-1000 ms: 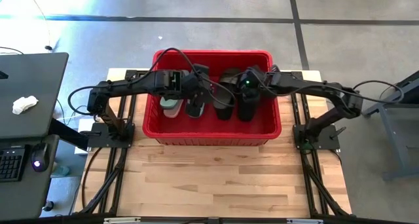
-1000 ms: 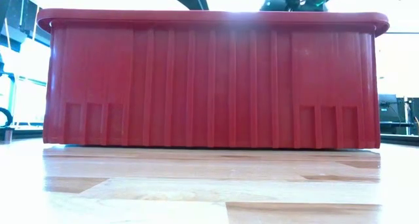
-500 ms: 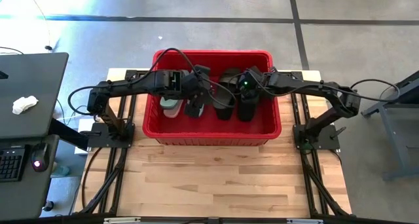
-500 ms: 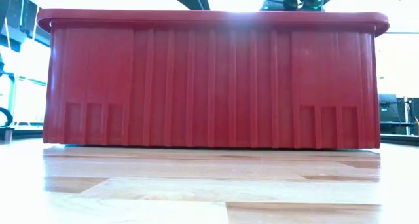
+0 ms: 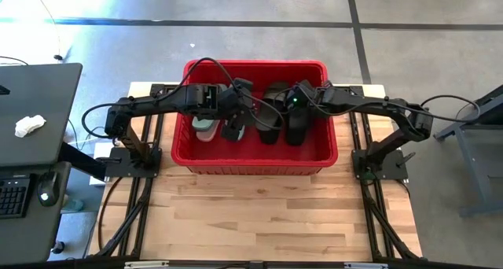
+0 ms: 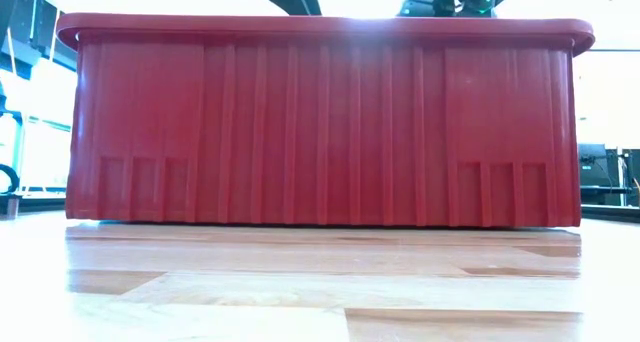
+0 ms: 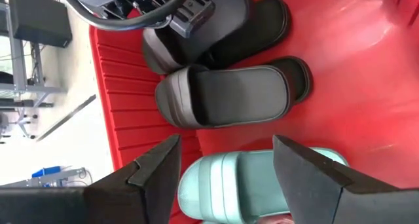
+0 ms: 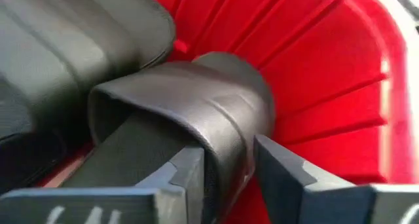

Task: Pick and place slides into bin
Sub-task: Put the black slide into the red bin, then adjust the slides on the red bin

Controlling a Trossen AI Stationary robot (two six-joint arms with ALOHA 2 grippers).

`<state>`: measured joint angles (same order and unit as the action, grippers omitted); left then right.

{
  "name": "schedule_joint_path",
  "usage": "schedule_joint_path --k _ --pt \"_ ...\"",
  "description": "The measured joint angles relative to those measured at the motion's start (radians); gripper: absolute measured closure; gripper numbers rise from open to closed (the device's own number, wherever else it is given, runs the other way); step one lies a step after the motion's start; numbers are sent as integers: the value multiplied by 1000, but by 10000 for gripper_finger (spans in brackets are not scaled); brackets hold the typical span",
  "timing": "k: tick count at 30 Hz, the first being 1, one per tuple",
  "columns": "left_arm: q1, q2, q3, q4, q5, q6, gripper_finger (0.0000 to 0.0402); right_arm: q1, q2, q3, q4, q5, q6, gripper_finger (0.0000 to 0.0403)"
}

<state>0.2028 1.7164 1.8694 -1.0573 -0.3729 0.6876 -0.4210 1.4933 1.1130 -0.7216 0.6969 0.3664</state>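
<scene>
The red bin [image 5: 251, 64] stands on the far half of the wooden table, and both arms reach into it. On its floor lie a sage-green slide [image 7: 262, 185] and black slides [image 7: 229, 96], side by side on their soles. My left gripper [image 7: 226, 140] hangs open above the green slide, touching nothing. At the bin's right side my right gripper [image 8: 229, 149] stands astride the strap of a black slide [image 5: 296, 131], jaws a little apart. The low view shows only the bin's near wall [image 6: 320, 132]; the slides are hidden there. My right gripper has one finger [image 8: 190, 178] under the black slide's strap [image 8: 222, 129] and the other [image 8: 281, 175] outside it, coming slanting down from the right. A red gap shows between the outer finger and the strap. Whether the inner finger touches, I cannot tell. The slide lies on the bin floor.
The near half of the wooden table [image 5: 259, 214] lies bare in front of the bin. Black frame rails [image 5: 141, 214] run along both table sides. A dark desk with a keyboard [image 5: 14, 194] stands beyond the left edge.
</scene>
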Motion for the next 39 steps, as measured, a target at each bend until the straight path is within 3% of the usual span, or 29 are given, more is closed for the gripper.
schedule_joint_path --k 19,31,34,39 --pt "1 46 -1 31 51 -8 179 0 -13 1 -65 -164 -50 267" --pt "82 97 2 34 80 -60 179 -5 -203 78 -69 -344 -187 272" --pt "137 125 0 -12 132 -67 179 -5 -259 106 -69 -406 -212 281" --pt "211 195 -1 -50 361 -32 198 -5 -336 118 -87 -453 -218 321"
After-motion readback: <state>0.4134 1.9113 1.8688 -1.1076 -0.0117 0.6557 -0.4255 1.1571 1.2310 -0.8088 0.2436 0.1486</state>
